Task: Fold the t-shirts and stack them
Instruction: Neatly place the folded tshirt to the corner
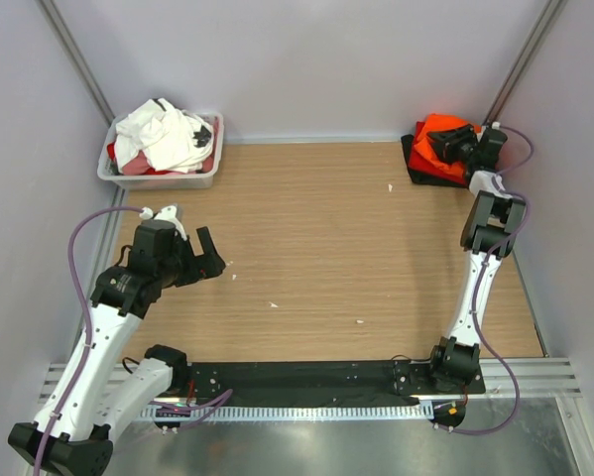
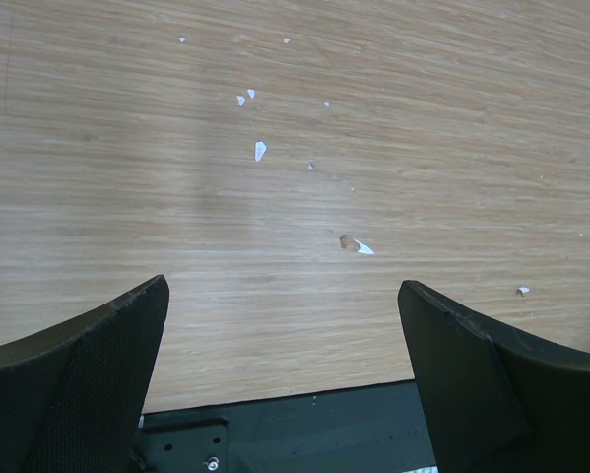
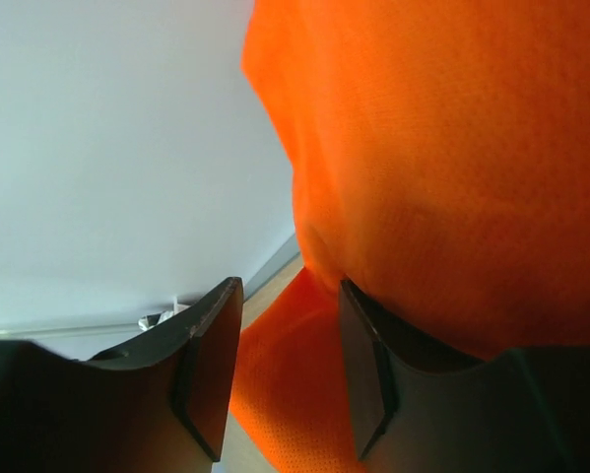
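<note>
A folded bright orange t-shirt (image 1: 437,129) tops a stack at the back right corner, with a red shirt (image 1: 421,162) and a black shirt (image 1: 431,180) under it. My right gripper (image 1: 454,143) is down on the stack, jaws apart. In the right wrist view (image 3: 291,284) orange cloth (image 3: 452,148) lies over the right finger and shows behind the gap; nothing is pinched. Crumpled white shirts (image 1: 164,135), with red and black ones, fill the white tub (image 1: 158,180) at the back left. My left gripper (image 1: 213,256) hangs open and empty over bare table (image 2: 283,286).
Small white scraps (image 2: 260,150) lie scattered on the wooden table (image 1: 316,228). Grey walls close in the back and both sides. A black base rail (image 1: 306,377) runs along the near edge and shows at the bottom of the left wrist view (image 2: 304,434).
</note>
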`<state>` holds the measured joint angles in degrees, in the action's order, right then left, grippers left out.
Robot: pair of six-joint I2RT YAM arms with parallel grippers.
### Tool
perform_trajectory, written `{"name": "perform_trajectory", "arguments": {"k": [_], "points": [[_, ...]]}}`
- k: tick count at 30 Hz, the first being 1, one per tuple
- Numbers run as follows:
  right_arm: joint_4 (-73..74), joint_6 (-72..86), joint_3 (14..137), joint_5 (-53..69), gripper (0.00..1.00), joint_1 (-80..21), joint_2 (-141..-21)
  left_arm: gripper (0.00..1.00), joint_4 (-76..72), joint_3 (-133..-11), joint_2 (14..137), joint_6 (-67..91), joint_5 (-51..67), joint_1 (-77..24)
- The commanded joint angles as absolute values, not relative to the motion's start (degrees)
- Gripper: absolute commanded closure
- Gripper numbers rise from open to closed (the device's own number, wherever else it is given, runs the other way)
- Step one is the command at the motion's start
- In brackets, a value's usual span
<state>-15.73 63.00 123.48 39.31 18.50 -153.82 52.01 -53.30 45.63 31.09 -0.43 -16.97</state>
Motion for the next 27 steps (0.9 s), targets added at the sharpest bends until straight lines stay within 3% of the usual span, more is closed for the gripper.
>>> {"name": "perform_trajectory", "arguments": {"k": [1,5,8,10,13,14,17,23,27], "points": [[-15.21,63.46,131.64,41.31,0.48,18.72,-153.64,0.0,49.83,-53.26,44.91,31.11,-0.7,-16.61],[-15.55,64.6,137.1,42.89,0.36,18.89,-150.83,0.0,49.83,-53.17,44.65,31.11,-0.62,-16.52],[-18.1,65.48,133.35,43.5,0.27,19.51,-145.49,0.0,49.75,-53.17,44.12,31.11,-0.62,-16.52],[-21.08,66.18,125.8,43.86,0.27,20.3,-141.96,0.0,49.66,-53.17,43.86,31.11,-0.7,-16.52],[-30.03,68.63,111.3,43.42,0.38,22.76,-134.93,0.0,49.75,-53.26,43.42,31.03,-0.79,-16.52],[-32.15,69.6,108.4,43.59,0.53,23.55,-133.69,0.0,49.66,-53.26,43.24,31.03,-0.7,-16.52],[-39.97,74.59,100.56,45.61,0.67,25.75,-132.54,0.0,49.48,-53.17,42.72,31.03,-0.44,-16.52],[-48.78,78.23,95.72,47.81,0.8,26.63,-136.66,0.0,49.48,-53.17,43.24,30.94,-0.26,-16.26],[-49.57,75.33,92.38,46.15,0.81,27.95,-137.72,0.0,49.48,-53.17,43.24,30.94,-0.35,-16.26]]}}
